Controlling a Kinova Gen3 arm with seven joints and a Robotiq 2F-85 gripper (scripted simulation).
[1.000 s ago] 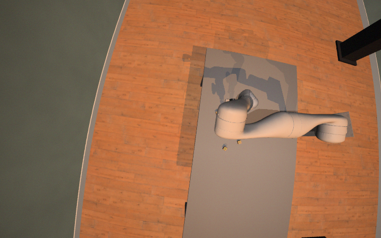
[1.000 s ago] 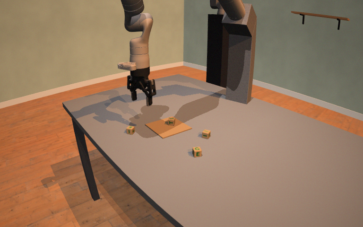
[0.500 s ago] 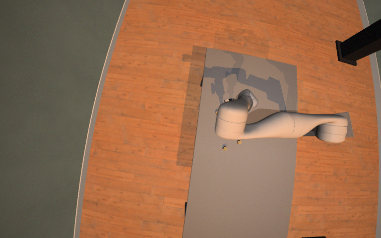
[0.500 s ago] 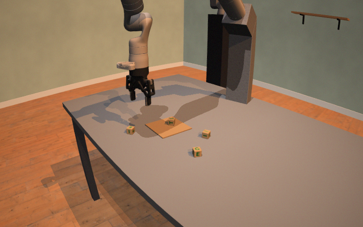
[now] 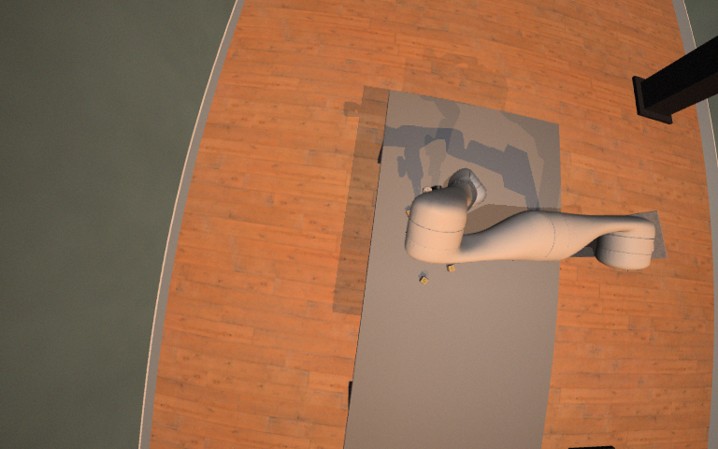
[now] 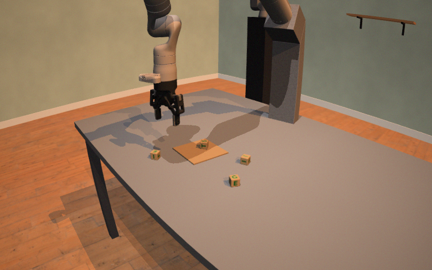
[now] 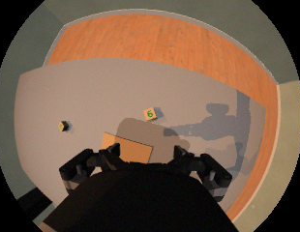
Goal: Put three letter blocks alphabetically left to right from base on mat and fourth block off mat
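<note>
Jaws spread wide, released, above the table (image 5: 452, 344) (image 6: 312, 187) (image 7: 92, 97); tan mat (image 6: 208, 155) (image 7: 126, 150) lying flat, partly shadowed, with one wooden block (image 6: 203, 144) on top, green-lettered.

Arm: The pale robot arm (image 5: 519, 238) (image 6: 165, 50) reaches from the right across the gray tabletop (image 5: 452, 361) (image 6: 328, 200) (image 7: 102, 92), bending at the left.
Pair: Two small blocks, one nearer (image 5: 451, 267) (image 6: 245, 159) the arm and one farther (image 5: 423, 280) (image 6: 234, 180) (image 7: 64, 126), sit below it, apart.
Third block: A sliver (image 5: 408, 212) (image 6: 154, 154) (image 7: 150, 113) shows beside the bend.
Shadows: Dark shapes (image 5: 513, 166) (image 6: 191, 107) (image 7: 243, 111) fall above the arm.
Floor: Orange wood (image 5: 268, 222) (image 6: 27, 167) (image 7: 140, 39) flanks the scene.
</note>
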